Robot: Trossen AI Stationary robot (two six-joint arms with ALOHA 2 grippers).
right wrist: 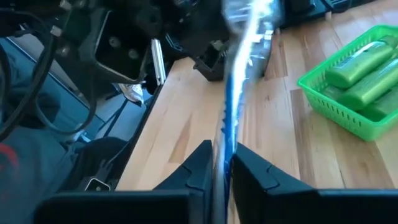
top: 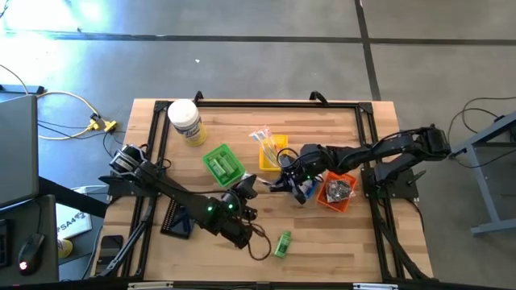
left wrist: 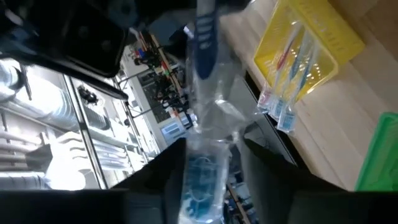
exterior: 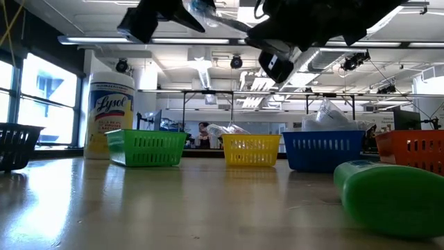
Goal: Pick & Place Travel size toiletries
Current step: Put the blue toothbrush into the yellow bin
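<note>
Right claw pinches the wrapped razor edgewise.

2 dark arms: the left arm has a green light near its wrist and black cabling; the right arm is matte black, jointed.

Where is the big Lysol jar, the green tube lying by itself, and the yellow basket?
Lysol jar (top: 185, 122): high view, on its white lid end.
green tube (top: 282, 244): high view, middle of its body.
yellow basket (exterior: 251, 150): low view, on its front wall.
</note>
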